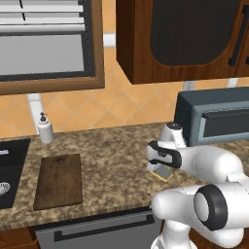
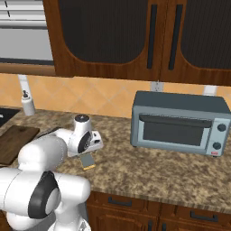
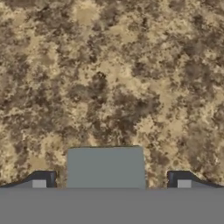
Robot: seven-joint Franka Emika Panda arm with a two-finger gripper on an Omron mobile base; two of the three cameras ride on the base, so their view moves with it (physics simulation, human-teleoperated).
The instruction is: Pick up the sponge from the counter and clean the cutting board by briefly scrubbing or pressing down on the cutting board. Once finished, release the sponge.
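At the hand view's bottom centre, the sponge (image 3: 105, 167) lies flat on the tabletop (image 3: 113, 78) between the spread tool (image 3: 111, 183) tips. It looks light and soft, so pinching across its short sides should compress it slightly.

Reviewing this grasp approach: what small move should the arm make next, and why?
Probably lower a little further and close. In the hand view the sponge lies on the counter between the two fingertips of the open gripper, with gaps on both sides, so it is not yet gripped.

no readable text, labels, brands or numbers anywhere
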